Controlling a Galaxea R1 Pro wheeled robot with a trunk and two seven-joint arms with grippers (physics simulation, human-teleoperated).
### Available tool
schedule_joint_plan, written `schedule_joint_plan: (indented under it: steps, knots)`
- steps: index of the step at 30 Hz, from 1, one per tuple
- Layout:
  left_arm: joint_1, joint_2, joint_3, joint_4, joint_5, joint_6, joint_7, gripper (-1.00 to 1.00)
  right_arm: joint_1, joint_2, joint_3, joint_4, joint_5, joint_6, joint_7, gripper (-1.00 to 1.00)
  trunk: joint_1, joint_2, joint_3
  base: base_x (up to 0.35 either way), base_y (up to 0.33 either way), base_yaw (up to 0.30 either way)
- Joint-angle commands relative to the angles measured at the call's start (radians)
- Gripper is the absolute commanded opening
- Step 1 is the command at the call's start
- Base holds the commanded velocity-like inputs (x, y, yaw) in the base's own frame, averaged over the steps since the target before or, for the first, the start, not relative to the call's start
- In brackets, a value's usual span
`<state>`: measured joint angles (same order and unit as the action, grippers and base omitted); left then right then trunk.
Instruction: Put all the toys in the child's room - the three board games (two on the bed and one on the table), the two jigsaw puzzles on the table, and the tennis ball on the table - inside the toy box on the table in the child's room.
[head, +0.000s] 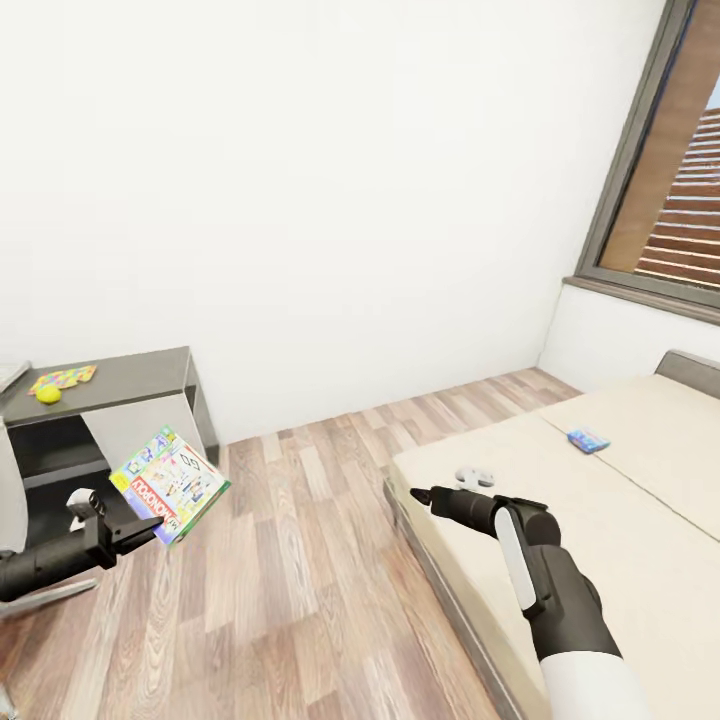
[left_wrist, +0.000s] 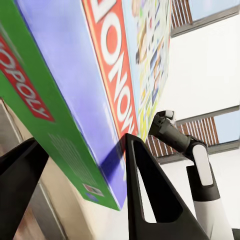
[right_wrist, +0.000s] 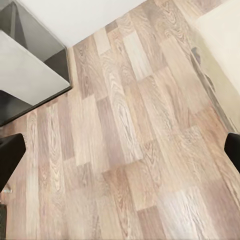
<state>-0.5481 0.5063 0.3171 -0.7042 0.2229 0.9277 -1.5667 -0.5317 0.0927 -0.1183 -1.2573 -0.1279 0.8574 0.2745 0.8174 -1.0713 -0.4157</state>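
Head view: left of the bed (head: 640, 520), the left gripper (head: 140, 528) pinches a Monopoly board game (head: 170, 485) at its lower edge, box tilted, long axis rising away from the bed. Right gripper (head: 420, 495) over the bed's corner, fingers spread.

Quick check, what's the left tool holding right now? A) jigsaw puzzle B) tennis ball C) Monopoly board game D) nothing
C: the left tool is shut on the Monopoly board game, held up over the wooden floor; the tennis ball sits on the dark table.
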Motion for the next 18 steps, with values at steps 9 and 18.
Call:
schedule_joint_plan:
  steps: [9,18]
  knots:
    - [-0.001,0.0,-0.001,0.0,0.001,0.01,-0.004,-1.0,-0.001,0.001,-0.003,-0.001,-0.004,0.005,0.002,1.0,0.001,-0.001,-0.001,0.323,0.0,0.292]
    - [-0.001,0.0,-0.001,0.0,0.001,0.01,-0.004,-1.0,-0.001,0.001,-0.003,-0.001,-0.004,0.005,0.002,1.0,0.001,-0.001,-0.001,0.322,0.015,0.292]
